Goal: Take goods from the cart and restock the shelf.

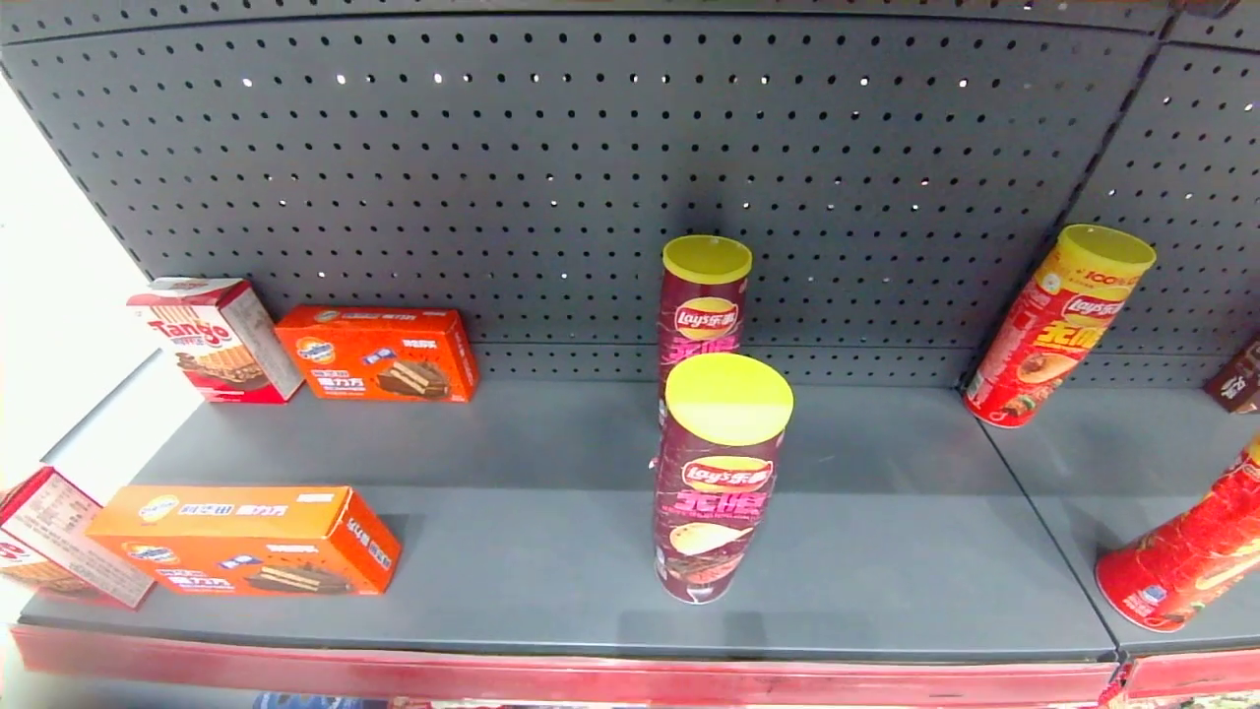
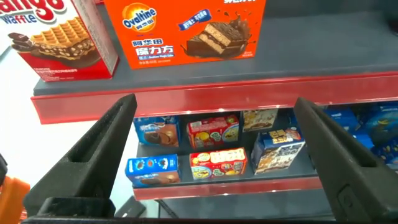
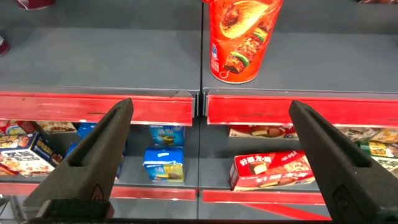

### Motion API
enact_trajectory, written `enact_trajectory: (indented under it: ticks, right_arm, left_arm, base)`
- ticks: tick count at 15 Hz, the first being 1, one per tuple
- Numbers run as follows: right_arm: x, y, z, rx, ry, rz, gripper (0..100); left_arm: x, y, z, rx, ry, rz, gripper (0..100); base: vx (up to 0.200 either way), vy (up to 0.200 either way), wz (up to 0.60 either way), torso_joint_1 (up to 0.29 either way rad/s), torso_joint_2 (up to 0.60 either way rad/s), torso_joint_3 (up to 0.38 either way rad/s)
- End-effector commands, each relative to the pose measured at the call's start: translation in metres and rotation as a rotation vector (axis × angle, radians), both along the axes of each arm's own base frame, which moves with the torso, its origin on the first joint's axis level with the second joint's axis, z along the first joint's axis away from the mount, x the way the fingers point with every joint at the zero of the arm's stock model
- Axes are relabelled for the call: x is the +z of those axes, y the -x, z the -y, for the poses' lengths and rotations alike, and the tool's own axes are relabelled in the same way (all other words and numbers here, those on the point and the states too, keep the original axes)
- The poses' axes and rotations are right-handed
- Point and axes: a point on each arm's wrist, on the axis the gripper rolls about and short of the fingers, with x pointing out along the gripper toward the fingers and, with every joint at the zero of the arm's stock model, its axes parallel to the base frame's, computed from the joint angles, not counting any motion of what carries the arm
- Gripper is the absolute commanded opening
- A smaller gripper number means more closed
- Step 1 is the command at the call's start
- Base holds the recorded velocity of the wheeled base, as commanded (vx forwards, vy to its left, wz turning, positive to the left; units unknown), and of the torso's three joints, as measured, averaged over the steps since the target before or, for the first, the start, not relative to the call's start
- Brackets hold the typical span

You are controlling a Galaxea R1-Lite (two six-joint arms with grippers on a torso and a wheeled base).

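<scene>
One wide grey shelf board under a pegboard back, fronted by a red price rail and met at 3 o'clock by a second board along a seam. Most open room judged to be on the first board: one bare stretch at 9 o'clock of the front purple chip can, another at 3 o'clock as far as the seam.

Upright, long axis vertical, with a rear purple chip can right behind at 12 o'clock (contact not clear). Past the seam, a rear red chip can by the pegboard and a front red chip can close to the edge.

At far 9 o'clock, a front orange snack box and a rear orange snack box, long sides along the shelf front, each beside a wafer box.

Spread wide and empty, left gripper, facing the rail at the box end. Likewise spread and empty, right gripper, facing the rail at the seam.

Nothing in hand, so fresh stock to be fetched first. Left arm probably nearer the 9 o'clock gap, right the 3 o'clock one. Care needed over the rail and beside the tall cans, likely to topple.
</scene>
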Motion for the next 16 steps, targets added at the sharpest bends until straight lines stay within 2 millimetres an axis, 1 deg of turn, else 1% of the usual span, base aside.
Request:
enact_trajectory:
  ticks: [1,2,16]
  right_arm:
    - [0.0001,-0.0001,0.0,0.0,0.001,-0.001,100]
    - [-0.0001,-0.0001,0.0,0.0,-0.001,-0.003,100]
    - [0.0001,-0.0001,0.0,0.001,0.001,-0.001,100]
  left_arm:
    - [0.0,-0.0003,0.0,0.0,-0.001,-0.004,100]
    - [0.0,-0.0003,0.0,0.0,-0.001,-0.004,100]
    - [0.0,-0.0003,0.0,0.0,0.002,-0.004,100]
  base:
    - [0.0,0.0,0.0,0.0,0.0,0.0]
    - [-0.2,0.0,0.0,0.022,0.0,-0.002]
    - [0.0,0.0,0.0,0.0,0.0,0.0]
